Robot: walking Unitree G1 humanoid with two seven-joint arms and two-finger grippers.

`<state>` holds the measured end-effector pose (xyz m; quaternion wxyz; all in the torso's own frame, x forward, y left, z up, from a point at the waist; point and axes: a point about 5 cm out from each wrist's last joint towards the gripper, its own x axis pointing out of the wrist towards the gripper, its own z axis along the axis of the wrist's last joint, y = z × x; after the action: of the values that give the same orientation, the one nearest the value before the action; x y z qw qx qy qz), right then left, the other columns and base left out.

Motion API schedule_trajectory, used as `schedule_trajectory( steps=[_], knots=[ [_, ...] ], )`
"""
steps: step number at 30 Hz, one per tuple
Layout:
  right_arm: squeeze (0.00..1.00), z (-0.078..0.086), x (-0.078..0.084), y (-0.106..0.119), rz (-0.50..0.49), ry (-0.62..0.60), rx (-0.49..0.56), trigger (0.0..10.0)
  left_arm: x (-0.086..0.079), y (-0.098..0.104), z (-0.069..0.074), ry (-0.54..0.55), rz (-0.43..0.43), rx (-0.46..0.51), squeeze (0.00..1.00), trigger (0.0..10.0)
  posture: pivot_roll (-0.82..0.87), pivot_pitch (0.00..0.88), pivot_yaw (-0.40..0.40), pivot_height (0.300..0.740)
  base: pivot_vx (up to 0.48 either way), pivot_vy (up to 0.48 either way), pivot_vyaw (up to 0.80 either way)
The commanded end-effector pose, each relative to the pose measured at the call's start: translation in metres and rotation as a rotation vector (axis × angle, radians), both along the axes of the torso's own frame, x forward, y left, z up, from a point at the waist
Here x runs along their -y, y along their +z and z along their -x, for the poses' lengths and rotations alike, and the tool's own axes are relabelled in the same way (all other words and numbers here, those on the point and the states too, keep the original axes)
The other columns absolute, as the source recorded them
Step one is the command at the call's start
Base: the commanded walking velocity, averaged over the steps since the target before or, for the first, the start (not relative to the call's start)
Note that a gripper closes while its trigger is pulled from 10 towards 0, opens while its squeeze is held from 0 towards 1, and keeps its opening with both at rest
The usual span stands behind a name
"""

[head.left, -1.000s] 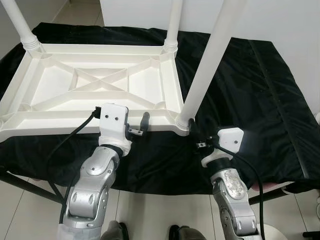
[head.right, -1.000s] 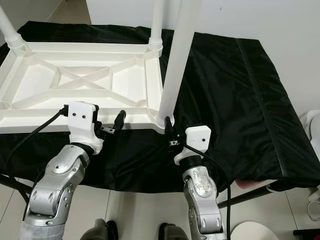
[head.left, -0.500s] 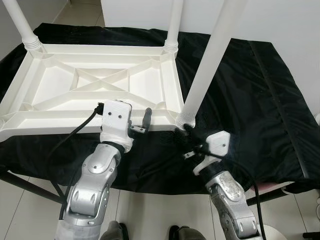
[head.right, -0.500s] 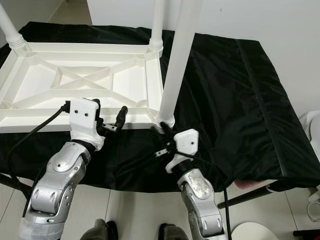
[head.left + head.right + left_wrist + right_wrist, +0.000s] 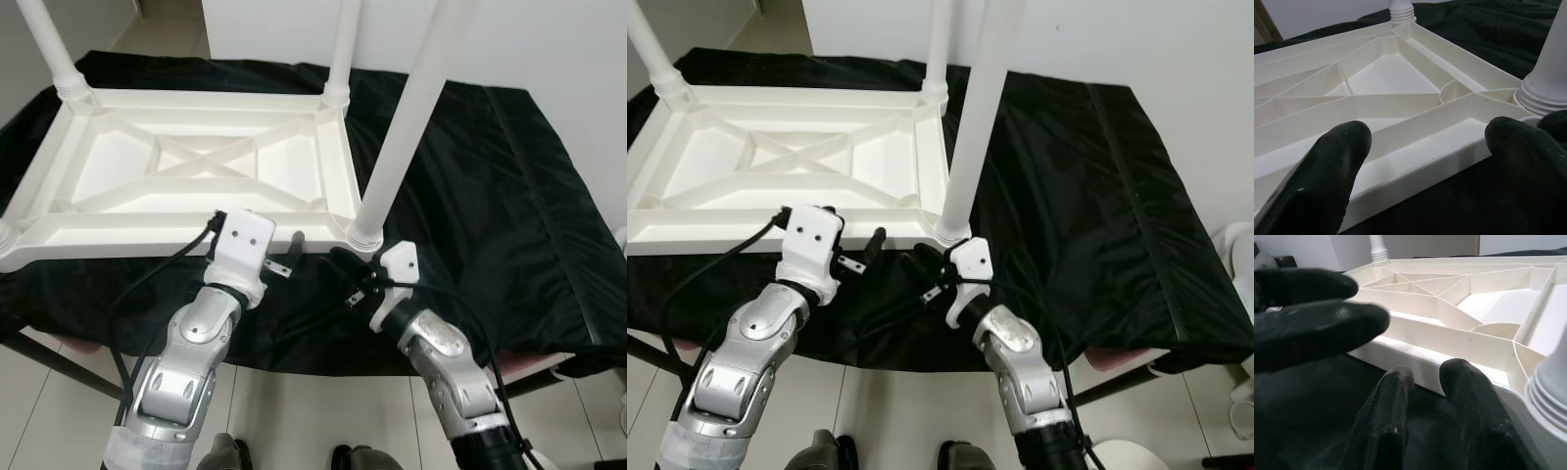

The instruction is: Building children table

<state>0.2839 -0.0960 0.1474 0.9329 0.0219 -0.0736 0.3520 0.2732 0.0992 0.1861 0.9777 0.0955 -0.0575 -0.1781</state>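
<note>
Swung inward off the near leg, the right gripper now lies beside the spread left gripper, both fronting the upturned table's near rim; its fingers look nearly closed.

Upper lengths of the fitted legs run out of frame. The upturned table loses its near-left corner at the picture edge. In the right wrist view, the fingers appear blurred.
</note>
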Motion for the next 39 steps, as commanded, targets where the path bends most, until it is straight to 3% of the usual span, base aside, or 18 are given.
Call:
schedule_trajectory(
  steps=[1,8,10,20,29,31,32,34,37,39],
  knots=[
    [0.00,-0.009,0.005,-0.002,-0.010,-0.007,-0.010,10.0,0.004,-0.005,0.001,-0.048,-0.037,-0.027,0.00,10.0,-0.07,0.113,-0.018,0.740,0.000,0.000,0.00],
    [0.00,-0.024,0.014,0.006,-0.021,-0.054,0.009,10.0,0.005,-0.009,0.002,-0.058,-0.078,-0.025,0.00,10.0,-0.06,0.119,-0.021,0.740,0.000,0.000,0.00],
    [0.00,-0.035,0.023,0.012,-0.044,-0.117,0.019,10.0,0.005,-0.010,0.002,-0.062,-0.102,-0.021,0.00,10.0,-0.06,0.125,-0.021,0.740,0.000,0.000,0.00],
    [0.00,-0.047,0.044,0.016,-0.101,-0.244,0.031,10.0,0.008,-0.007,-0.003,-0.077,-0.123,0.000,0.00,10.0,-0.08,0.134,-0.012,0.740,0.000,0.000,0.00],
    [0.00,-0.057,0.076,0.018,-0.140,-0.463,0.053,10.0,0.006,-0.006,-0.009,-0.083,-0.160,0.018,0.00,10.0,-0.08,0.136,0.000,0.740,0.000,0.000,0.00],
    [0.00,-0.061,0.096,0.020,-0.133,-0.601,0.065,10.0,0.005,-0.005,-0.013,-0.077,-0.177,0.027,0.00,10.0,-0.09,0.134,0.002,0.740,0.000,0.000,0.00],
    [0.00,-0.061,0.096,0.020,-0.133,-0.601,0.065,10.0,0.005,-0.005,-0.013,-0.077,-0.177,0.027,0.00,10.0,-0.09,0.134,0.002,0.740,0.000,0.000,0.00],
    [0.00,-0.064,0.112,0.022,-0.123,-0.718,0.067,10.0,0.004,-0.004,-0.016,-0.070,-0.186,0.030,0.00,10.0,-0.09,0.135,0.006,0.740,0.000,0.000,0.00],
    [0.00,-0.065,0.115,0.023,-0.125,-0.747,0.066,10.0,0.003,-0.004,-0.017,-0.068,-0.186,0.031,0.00,10.0,-0.09,0.134,0.006,0.740,0.000,0.000,0.00],
    [0.00,-0.065,0.107,0.027,-0.122,-0.707,0.090,10.0,0.002,-0.004,-0.019,-0.062,-0.187,0.036,0.00,10.0,-0.09,0.135,0.004,0.740,0.000,0.000,0.00]
  ],
)
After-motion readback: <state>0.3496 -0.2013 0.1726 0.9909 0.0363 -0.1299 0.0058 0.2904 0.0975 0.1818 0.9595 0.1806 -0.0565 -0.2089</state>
